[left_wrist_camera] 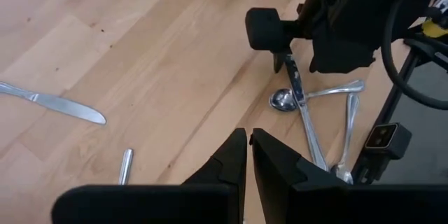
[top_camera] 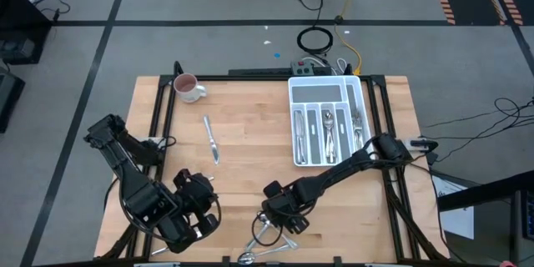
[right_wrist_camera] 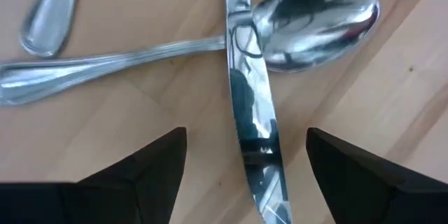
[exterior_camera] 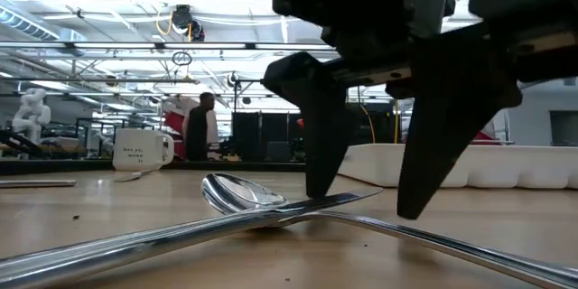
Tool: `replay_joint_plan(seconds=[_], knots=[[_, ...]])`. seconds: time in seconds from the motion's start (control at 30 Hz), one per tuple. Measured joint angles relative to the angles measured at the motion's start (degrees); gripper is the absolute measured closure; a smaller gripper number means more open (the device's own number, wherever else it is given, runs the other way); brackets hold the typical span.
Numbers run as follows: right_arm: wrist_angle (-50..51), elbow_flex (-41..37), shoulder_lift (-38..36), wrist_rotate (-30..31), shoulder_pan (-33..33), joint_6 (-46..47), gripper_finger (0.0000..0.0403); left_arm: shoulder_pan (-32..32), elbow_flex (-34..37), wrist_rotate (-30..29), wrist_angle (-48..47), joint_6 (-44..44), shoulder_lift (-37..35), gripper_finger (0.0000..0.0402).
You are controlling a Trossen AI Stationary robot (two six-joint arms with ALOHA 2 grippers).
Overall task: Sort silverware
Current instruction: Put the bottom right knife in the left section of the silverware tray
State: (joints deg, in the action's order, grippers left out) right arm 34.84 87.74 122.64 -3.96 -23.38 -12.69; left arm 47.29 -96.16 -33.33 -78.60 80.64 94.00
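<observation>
Overhead, level, 2 wrists — shared spoon (right_wrist_camera: 315, 21).

From my remote station I saw grey carpet floor (top_camera: 209, 0) crossed by dark tape lines; coiled cables (top_camera: 315, 40) lay behind the wooden table (top_camera: 250, 142); beyond it, the room was a bright lab with ceiling trusses (exterior_camera: 135, 18); a person (exterior_camera: 199, 126) stood far back.

A shiny table knife (right_wrist_camera: 253, 122) is lying flat across a spoon (right_wrist_camera: 308, 24), its blade crossing where the bowl meets the handle. Another knife (top_camera: 211, 140) is lying alone mid-table, while more silverware (top_camera: 329, 129) is resting lengthwise in the tray's slots.
</observation>
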Motion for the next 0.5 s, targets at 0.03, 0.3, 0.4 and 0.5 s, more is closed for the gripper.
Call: replay_joint_plan(seconds=[0.03,0.3,0.4,0.5], knots=[[-0.1,0.0,0.4,0.1,0.0,0.0,0.012,0.0,0.0,0.0,-0.1,0.0,0.0,0.0369],[0.7,0.4,3.6,0.3,-0.2,1.3,0.0175,0.0,0.0,-0.4,-1.2,0.0,0.0,0.0369],[1.2,0.4,4.0,1.0,-0.4,1.3,0.0223,0.0,0.0,-0.4,-1.7,-0.1,0.0,0.0369],[1.3,0.4,4.1,1.5,-0.8,1.5,0.0288,0.0,0.0,-1.0,-1.7,-0.1,0.0,0.0369]])
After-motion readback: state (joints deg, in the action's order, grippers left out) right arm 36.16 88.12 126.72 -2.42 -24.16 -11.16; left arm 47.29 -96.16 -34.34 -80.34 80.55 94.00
